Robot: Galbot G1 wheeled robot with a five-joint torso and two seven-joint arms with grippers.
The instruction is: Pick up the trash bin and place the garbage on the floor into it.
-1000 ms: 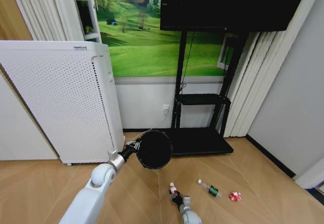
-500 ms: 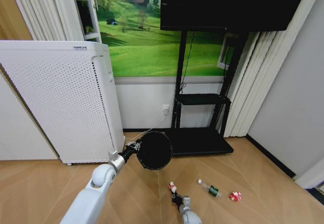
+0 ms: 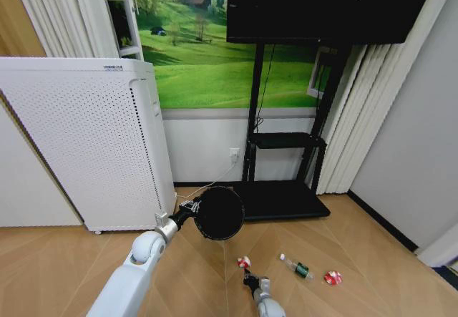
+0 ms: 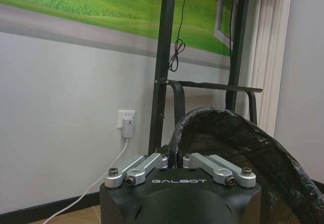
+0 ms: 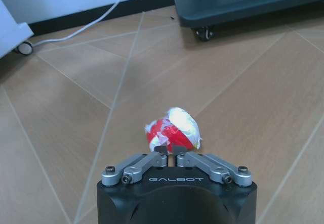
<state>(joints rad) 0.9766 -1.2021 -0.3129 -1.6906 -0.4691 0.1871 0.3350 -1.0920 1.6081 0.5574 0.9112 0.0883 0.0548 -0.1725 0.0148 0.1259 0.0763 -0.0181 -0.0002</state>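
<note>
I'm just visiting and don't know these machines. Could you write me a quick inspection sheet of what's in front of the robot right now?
Surface: wooden floor.
Job's things: black trash bin held up off the floor; red-and-white litter on the floor by the right claw; green bottle and another red-and-white piece lying on the floor.
Clutter: nothing seen.
Grippers: left claw shut on the bin's rim; right claw shut on nothing, low over the floor.
Cables: white cord from a wall socket; black cable down the TV stand.
Surroundings: white perforated appliance, TV stand, curtains.
</note>
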